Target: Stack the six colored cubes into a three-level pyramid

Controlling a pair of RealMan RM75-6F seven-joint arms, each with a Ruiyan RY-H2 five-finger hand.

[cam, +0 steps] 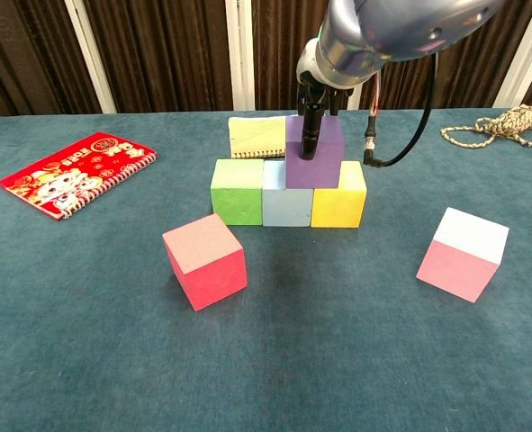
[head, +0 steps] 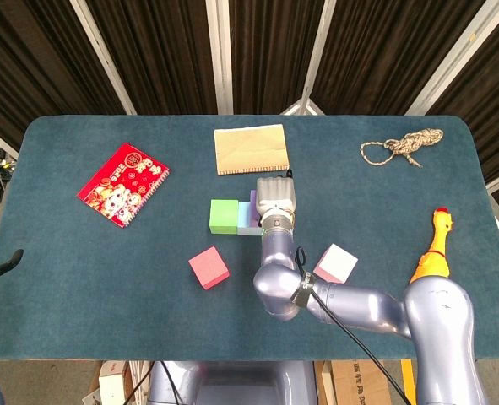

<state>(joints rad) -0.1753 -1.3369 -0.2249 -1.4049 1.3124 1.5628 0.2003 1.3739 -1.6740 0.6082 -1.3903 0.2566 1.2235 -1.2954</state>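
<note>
Right hand (head: 275,200) shows from above in the head view as a grey block over the row of cubes, hiding most of them. Left of it the green cube (head: 224,215) is plain, with a slice of the blue cube (head: 247,219) and a sliver of the purple cube (head: 252,198) at the hand's left edge. From here its grip cannot be told. Nearer and left lies the red cube (head: 208,267); nearer and right, beside the arm, the pink cube (head: 336,263). On the far side of the table (head: 80,253) lie a tan notebook (head: 249,149), a red booklet (head: 122,184) to the left and a rope (head: 401,146) to the right. A rubber chicken (head: 432,245) lies at the right edge. Of the left arm only a dark finger and part of the pale hand and forearm show at the left edge (head: 6,261); its hand cannot be read.

In the chest view the right hand (cam: 311,126) comes down from above, with one dark finger (cam: 311,130) lying against the near face of the purple cube (cam: 324,166) and others behind it. Whether they hold it or only touch it I cannot tell. That cube sits on the second level, across the joint between the blue cube (cam: 286,209) and the yellow cube (cam: 338,207). The green cube (cam: 238,192) closes the row on the left, touching the blue one. The red cube (cam: 204,261) stands near and left, tilted to the row; the pink cube (cam: 462,254) stands well apart on the right.
</note>
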